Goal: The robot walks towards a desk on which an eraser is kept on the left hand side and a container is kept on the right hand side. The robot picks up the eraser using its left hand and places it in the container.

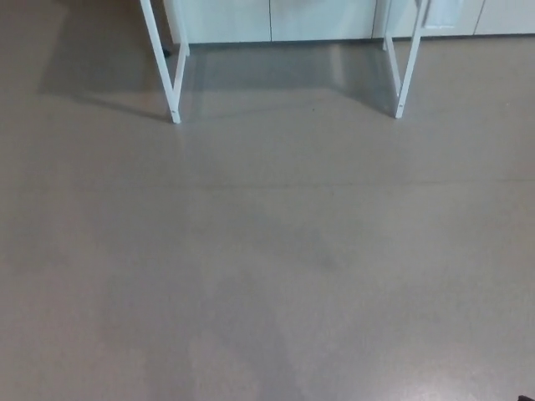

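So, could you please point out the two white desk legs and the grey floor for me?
Left white desk leg (162, 63), head view, middle of the leg.
Right white desk leg (409, 63), head view, middle of the leg.
Grey floor (267, 267), head view, bare middle.

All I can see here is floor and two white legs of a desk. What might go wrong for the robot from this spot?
Only the white desk legs show, not the desktop, so the robot cannot yet check where anything on it lies. Walking on over the bare floor, it might drift off-centre and clip the right leg. Neither hand is in view.
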### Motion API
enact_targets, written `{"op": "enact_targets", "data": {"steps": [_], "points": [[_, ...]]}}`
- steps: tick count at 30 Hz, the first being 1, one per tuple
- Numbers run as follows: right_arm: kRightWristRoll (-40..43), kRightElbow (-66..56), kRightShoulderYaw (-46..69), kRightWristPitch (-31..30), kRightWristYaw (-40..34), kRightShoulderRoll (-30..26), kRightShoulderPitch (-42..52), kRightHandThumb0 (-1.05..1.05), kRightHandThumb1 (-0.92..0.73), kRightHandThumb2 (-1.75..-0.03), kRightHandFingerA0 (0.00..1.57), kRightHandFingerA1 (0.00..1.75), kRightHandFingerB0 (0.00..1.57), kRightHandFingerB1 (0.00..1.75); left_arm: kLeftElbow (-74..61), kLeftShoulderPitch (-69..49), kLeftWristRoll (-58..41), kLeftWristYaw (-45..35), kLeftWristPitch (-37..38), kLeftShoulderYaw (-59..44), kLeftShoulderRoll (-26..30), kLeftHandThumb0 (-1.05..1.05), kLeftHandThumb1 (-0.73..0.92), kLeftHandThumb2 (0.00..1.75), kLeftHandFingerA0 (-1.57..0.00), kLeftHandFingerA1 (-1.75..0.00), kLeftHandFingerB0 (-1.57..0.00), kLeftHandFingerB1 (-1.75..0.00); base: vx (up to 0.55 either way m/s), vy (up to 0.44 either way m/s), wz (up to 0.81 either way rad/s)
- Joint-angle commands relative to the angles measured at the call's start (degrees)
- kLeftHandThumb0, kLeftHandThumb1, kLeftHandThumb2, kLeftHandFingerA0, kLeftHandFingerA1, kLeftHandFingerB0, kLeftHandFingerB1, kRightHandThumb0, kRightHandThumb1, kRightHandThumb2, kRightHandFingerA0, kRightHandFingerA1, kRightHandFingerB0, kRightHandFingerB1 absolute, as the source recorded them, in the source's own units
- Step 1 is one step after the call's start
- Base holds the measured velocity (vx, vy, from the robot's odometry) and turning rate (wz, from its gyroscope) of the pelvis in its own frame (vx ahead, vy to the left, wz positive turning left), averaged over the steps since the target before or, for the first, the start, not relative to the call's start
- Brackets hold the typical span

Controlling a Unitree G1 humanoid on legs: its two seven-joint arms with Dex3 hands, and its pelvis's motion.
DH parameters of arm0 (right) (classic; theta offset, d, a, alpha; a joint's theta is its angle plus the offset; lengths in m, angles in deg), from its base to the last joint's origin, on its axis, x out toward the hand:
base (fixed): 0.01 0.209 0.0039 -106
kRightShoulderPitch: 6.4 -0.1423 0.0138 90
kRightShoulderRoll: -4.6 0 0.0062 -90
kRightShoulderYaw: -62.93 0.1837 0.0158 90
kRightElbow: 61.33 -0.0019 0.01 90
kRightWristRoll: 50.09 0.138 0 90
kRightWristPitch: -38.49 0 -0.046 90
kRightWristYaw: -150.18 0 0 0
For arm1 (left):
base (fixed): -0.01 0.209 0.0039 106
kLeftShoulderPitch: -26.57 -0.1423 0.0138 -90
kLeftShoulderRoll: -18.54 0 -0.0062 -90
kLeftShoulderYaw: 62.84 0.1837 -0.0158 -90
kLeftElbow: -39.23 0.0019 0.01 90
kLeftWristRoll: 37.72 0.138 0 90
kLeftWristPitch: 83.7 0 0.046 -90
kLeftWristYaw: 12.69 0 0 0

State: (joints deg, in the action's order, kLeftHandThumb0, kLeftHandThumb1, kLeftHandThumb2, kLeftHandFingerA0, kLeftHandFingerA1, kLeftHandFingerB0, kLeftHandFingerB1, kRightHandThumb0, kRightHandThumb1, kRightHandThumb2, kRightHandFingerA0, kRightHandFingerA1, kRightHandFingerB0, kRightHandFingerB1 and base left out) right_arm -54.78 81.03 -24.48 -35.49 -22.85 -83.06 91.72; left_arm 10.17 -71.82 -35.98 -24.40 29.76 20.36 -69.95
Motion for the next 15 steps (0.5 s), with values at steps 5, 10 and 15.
{"op": "enact_targets", "data": {"steps": [5,10,15], "points": [[0.3,-0.6,-0.2,0.9,-0.4,0.2,-0.9,-0.03,-0.48,-0.78,0.01,0.32,0.02,0.19,1.2,1.7,0.1,0.0,1.0,0.2,1.9,-0.08,0.41,0.74,0.0,-0.21,0.0,-0.12,0.29,0.316,-0.25],[-0.1,0.0,-0.4,1.0,-1.0,0.2,-1.5,-0.01,-0.49,-0.71,0.05,0.31,0.05,0.16,1.2,1.9,0.4,0.4,1.7,0.5,2.0,-0.09,0.42,0.74,-0.01,-0.22,0.0,-0.11,0.28,0.142,-0.06],[-0.5,0.1,-0.8,0.8,-1.5,0.2,-1.4,-0.02,-0.5,-0.7,0.05,0.32,0.06,0.16,2.2,1.9,0.0,-0.1,0.9,0.5,1.9,-0.09,0.42,0.76,0.0,-0.22,0.0,-0.14,0.31,0.016,0.15]]}}
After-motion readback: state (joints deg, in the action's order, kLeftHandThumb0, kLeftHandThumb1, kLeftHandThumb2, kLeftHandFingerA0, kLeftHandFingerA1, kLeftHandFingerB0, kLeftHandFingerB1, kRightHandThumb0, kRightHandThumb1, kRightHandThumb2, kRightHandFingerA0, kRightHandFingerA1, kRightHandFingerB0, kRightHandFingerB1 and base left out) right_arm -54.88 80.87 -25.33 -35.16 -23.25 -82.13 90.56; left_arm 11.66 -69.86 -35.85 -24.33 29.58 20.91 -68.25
